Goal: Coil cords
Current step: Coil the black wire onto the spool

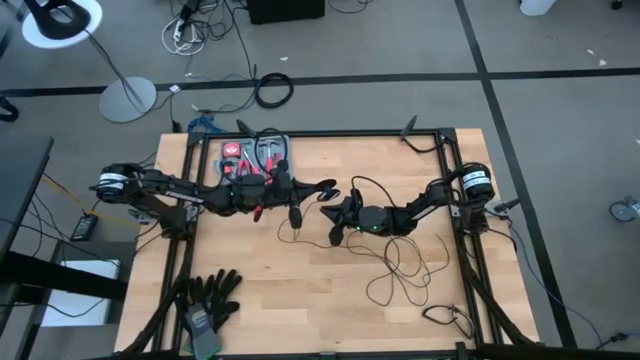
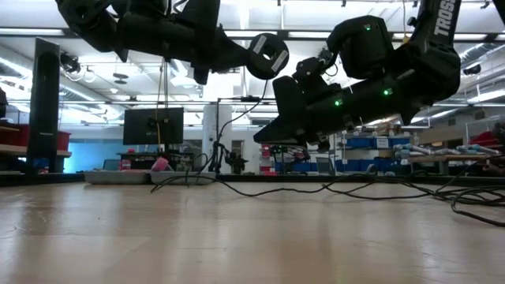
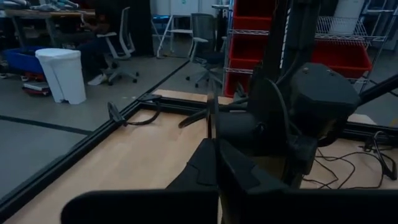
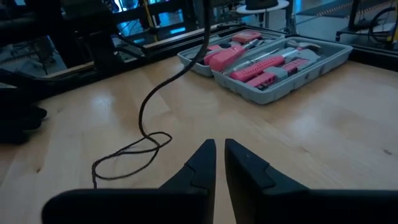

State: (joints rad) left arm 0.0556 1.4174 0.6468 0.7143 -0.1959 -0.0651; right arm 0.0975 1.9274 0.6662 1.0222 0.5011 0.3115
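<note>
The cord is a thin black wire. Its loose loops lie on the table's right half and end at a round black puck. The puck is up in the air above the table's middle, with my left gripper shut on it. From the puck the wire hangs down to a small loop on the wood. My right gripper hovers low just right of and nearer than the puck. Its fingers stand a narrow gap apart with nothing between them, and the hanging wire is a short way ahead of them. My left gripper pinches the puck between its two fingers, one on each flat face; the puck's rim sticks up edge-on above the fingertips. The fingers lie level and come from the table's left. The puck is lifted clear, its face toward the near edge, and the wire hangs slack below it.
A grey tray of red tools sits at the far edge behind the left arm. Black gloves lie near the front left corner. A black frame rail runs round the tabletop. Bare wood lies at the near middle.
</note>
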